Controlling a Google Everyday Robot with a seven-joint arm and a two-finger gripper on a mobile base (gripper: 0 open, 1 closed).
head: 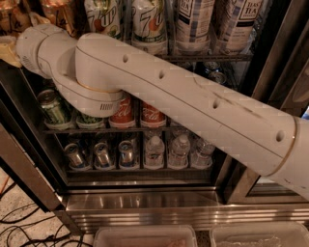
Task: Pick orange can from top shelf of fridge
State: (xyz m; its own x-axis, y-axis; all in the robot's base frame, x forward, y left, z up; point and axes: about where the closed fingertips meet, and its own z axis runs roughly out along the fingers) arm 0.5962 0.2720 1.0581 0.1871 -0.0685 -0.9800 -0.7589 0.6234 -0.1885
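Note:
Two copper-orange cans show at the top left of the fridge: one orange can just above my arm and another at the frame's edge, both partly cut off. They stand on the top shelf, a wire rack mostly hidden by my arm. My white arm reaches from the lower right up to the top left. My gripper is at the far left edge, just below the orange cans, and only a tan part of it shows.
7UP bottles and tall tea bottles stand to the right of the orange cans. Green cans and red Coca-Cola cans fill the middle rack, with small cans and water bottles below. Cables lie on the floor at left. Plastic bins sit in front.

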